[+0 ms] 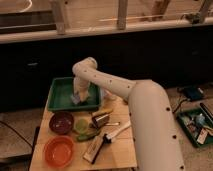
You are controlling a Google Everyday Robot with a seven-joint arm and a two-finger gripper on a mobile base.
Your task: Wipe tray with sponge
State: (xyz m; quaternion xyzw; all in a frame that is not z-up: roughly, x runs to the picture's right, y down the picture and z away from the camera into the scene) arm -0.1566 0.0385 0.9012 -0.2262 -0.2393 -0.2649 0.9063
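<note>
My pincer [76, 98] reaches down inside the tray [59, 103], the sponge [75, 99] above the floor; its grip I cannot tell.

We count: one tray [61, 90] under the gripper [76, 99], one sponge [75, 100], two bowls, one brush [104, 142].
</note>
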